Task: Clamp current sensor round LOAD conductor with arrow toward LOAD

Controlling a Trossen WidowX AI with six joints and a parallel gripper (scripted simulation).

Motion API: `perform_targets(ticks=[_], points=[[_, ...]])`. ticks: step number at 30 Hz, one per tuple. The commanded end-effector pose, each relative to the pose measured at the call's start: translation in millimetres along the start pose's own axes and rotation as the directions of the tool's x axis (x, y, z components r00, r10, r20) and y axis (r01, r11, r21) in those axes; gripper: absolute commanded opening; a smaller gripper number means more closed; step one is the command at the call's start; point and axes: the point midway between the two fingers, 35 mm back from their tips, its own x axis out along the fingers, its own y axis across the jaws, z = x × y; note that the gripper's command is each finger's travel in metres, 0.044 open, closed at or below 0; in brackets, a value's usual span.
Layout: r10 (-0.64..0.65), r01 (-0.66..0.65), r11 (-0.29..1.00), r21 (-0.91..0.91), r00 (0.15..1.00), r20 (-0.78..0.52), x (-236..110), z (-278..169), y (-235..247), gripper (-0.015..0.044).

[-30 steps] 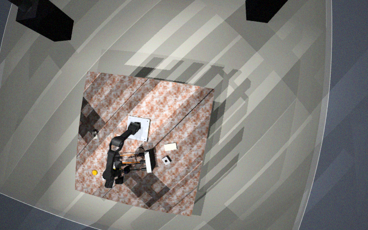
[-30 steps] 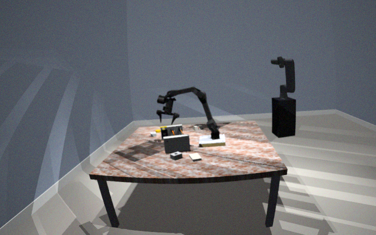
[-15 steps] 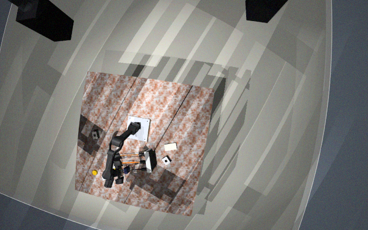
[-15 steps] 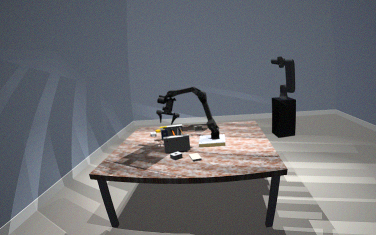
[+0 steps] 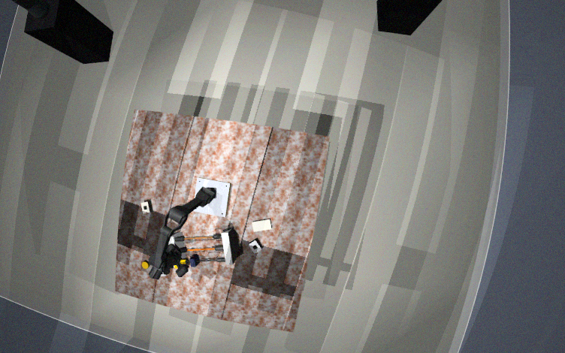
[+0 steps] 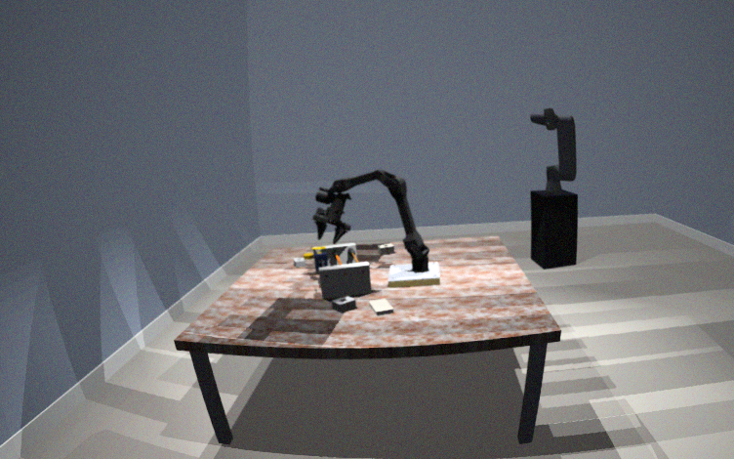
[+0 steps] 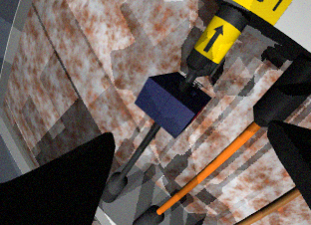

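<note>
Sitting on the dark LOAD conductor [image 7: 143,152], I see the boxy blue sensor [image 7: 171,104] just below a yellow arrow sleeve [image 7: 214,41]. Orange rods [image 7: 213,167] run beside. My gripper [image 6: 332,229] hovers above, fingers apart, holding nothing.
</note>
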Motion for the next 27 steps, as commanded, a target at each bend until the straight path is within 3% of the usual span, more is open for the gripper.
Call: perform_targets(ticks=[1,9,19,27], points=[[0.25,-0.17,0.754,-0.634,0.968,0.037,-13,6,-36,0.044],[0.359,-0.123,0.511,-0.851,0.93,0.081,-23,8,-53,0.044],[0.458,0.069,0.164,-0.984,0.878,0.138,-35,8,-69,0.044],[0.46,0.074,0.157,-0.985,0.877,0.139,-35,8,-69,0.044]])
